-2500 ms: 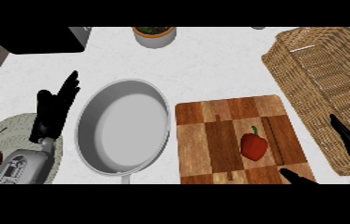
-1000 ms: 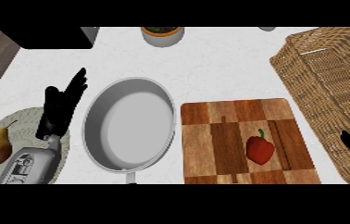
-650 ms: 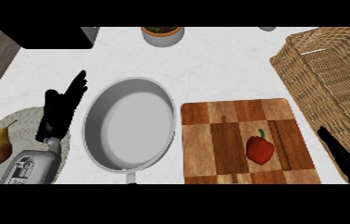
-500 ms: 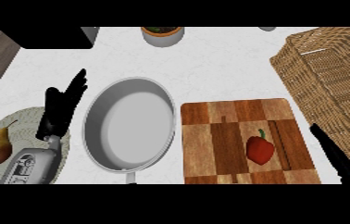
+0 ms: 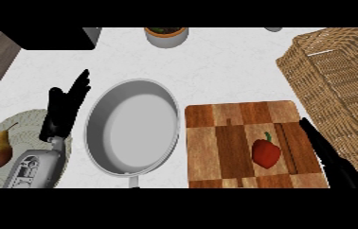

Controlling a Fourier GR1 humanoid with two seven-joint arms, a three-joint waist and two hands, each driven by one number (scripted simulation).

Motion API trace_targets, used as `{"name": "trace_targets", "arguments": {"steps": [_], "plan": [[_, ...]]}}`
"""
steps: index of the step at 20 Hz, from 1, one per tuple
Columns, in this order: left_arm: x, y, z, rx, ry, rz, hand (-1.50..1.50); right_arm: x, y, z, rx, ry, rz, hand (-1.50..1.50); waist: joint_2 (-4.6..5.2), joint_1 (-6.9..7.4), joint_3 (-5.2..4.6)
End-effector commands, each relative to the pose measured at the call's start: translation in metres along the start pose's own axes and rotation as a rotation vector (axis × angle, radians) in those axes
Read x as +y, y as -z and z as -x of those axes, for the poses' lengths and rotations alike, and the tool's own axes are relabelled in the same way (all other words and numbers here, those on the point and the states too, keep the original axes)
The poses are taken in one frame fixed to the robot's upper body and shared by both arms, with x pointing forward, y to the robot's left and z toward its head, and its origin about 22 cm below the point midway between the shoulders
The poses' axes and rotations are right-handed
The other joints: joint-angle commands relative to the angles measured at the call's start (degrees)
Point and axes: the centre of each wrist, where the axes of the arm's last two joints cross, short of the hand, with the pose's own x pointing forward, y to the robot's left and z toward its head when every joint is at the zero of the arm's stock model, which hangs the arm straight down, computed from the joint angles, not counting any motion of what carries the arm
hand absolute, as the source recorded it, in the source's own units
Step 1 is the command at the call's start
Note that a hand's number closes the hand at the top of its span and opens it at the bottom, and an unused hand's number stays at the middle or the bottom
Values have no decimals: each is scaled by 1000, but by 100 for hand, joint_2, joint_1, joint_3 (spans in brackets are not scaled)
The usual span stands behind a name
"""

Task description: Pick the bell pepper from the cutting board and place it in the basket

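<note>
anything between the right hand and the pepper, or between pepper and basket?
Nothing visible. The right hand hangs just right of the bell pepper over the cutting board, with bare wood between. The basket stands right of the board; only that hand lies between.

On the tabletop (image 5: 224, 67), the frying pan (image 5: 131, 124) sits left of the cutting board (image 5: 245, 147), with the bell pepper (image 5: 266, 152) on the board's right half. The basket (image 5: 328, 81) stands right of and behind the board. A plate (image 5: 24, 128) holding a pear (image 5: 5, 145) lies left of the pan. A potted plant (image 5: 166, 35) stands at the far edge behind the pan.
</note>
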Motion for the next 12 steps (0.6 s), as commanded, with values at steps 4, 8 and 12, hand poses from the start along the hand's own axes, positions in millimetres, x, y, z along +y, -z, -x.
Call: {"name": "trace_targets", "arguments": {"steps": [4,8,12], "plan": [[1,6,8,6,-9,-16,0,15,20,13,-3,-7,-27,-150,2,-1,1],[-16,1,5,3,3,-3,0,13,19,2,17,-12,-23,-150,0,-5,0],[2,-2,-12,0,15,6,0,36,34,-18,33,3,-45,-150,0,9,0]]}}
